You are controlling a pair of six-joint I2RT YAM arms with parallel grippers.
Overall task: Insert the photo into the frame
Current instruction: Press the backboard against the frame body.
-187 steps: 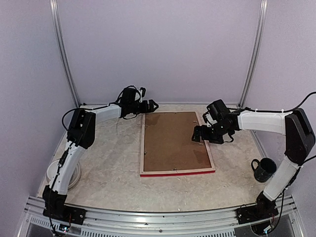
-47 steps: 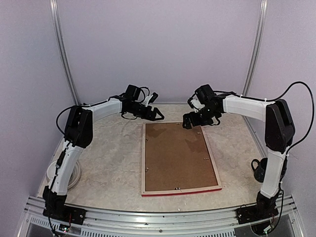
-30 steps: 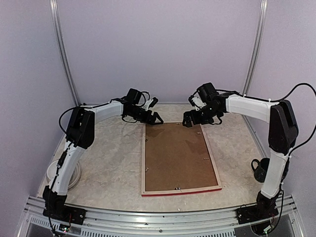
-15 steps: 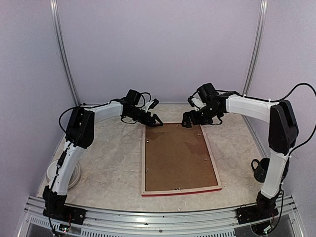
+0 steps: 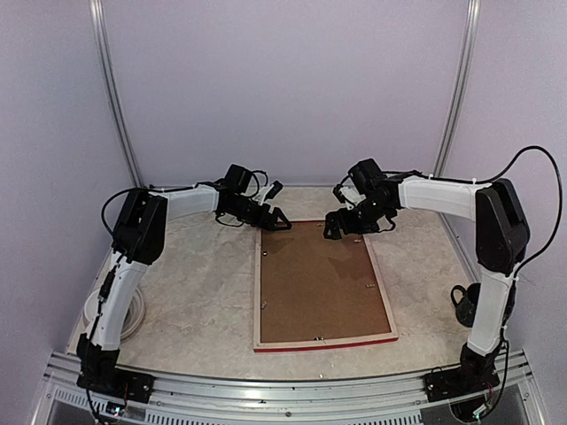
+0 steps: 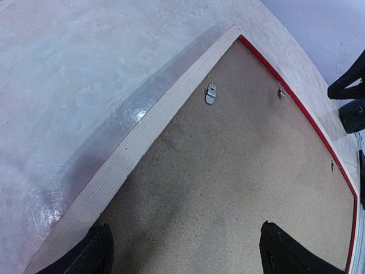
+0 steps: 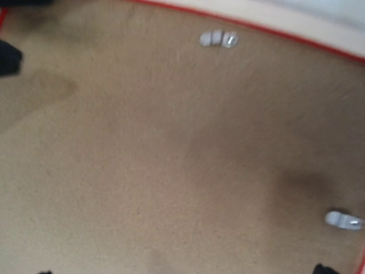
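Observation:
The frame [image 5: 258, 292] lies face down on the table, pale wood rear up, its red front showing along the near edge. A brown backing board [image 5: 319, 279] with small metal clips [image 6: 210, 93] fills it. The photo is hidden. My left gripper [image 5: 275, 219] is open, low over the board's far left corner; its fingers [image 6: 91, 254] stand wide apart over the board [image 6: 228, 171] beside the wood rim [image 6: 142, 137]. My right gripper [image 5: 333, 227] is open over the far right part of the board [image 7: 171, 142], holding nothing, near a clip [image 7: 219, 39].
A dark mug [image 5: 470, 305] stands at the right table edge by the right arm's base. A white coiled thing [image 5: 133, 312] lies at the left edge. Purple walls with metal posts close in the back and sides.
Since six seconds ago the frame has slid nearer and both grippers have gone to its far edge. In the last second the right gripper moved slightly left over the board.

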